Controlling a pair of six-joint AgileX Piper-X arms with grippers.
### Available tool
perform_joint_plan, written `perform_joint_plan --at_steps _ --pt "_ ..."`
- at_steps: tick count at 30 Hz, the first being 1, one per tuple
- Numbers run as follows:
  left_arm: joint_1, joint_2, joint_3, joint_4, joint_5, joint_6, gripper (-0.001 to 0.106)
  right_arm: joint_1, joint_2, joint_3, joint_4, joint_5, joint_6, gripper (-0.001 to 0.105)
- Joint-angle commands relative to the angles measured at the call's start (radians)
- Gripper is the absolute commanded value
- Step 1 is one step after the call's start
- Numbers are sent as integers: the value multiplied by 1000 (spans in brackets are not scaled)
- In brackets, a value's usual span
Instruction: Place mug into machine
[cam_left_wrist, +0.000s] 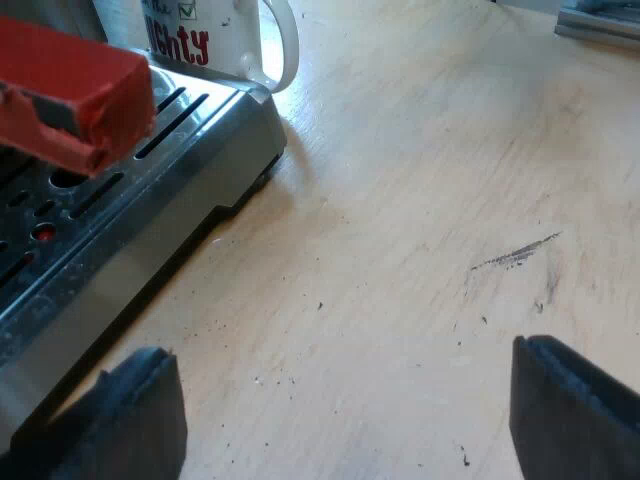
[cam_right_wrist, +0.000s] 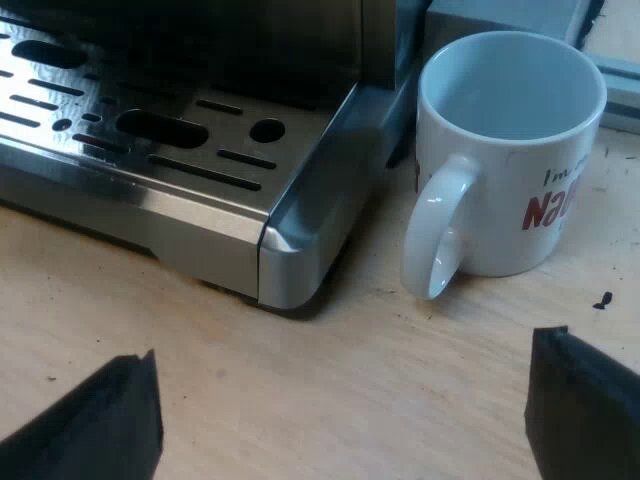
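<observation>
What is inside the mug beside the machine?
The mug shows only bare white inner wall, with nothing visible in it. Its near rim hides the deepest part of the bottom, so that part is unchecked.

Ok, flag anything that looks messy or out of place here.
On the wooden table lie dark specks and a dark smear, possibly spilled grounds. The white mug stands upright, empty, beside the drip tray, not on it.
</observation>
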Motion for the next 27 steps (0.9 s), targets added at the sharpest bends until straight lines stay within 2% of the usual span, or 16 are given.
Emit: perform_joint_plan --at_steps 1,4,6,7,11,12,15,21,23,27 --pt "-3 0 0 -19 -7 -3 69 2 -1 20 -35 -17 -5 75" --pt "-3 0 0 -19 -7 -3 69 28 -1 51 -58 -13 -6 75" --pt "-3 0 0 -19 -7 -3 69 120 -1 84 -98 100 9 75" --pt "-3 0 0 -19 -7 -3 69 132 -1 89 -107 123 20 75" --pt "-3 0 0 -19 -7 -3 69 248 -1 137 -217 287 124 75" --pt "-3 0 0 -19 -7 -3 69 290 -1 154 -246 360 155 75" --pt "-3 0 0 -19 -7 -3 69 363 -1 190 -287 470 189 75" --pt "-3 0 0 -19 -7 -3 69 456 13 244 -367 610 226 75" --pt "-3 0 0 -19 -7 -3 69 465 34 250 -392 631 228 75" --pt "-3 0 0 -23 -7 -3 69 465 139 251 -472 649 278 75"
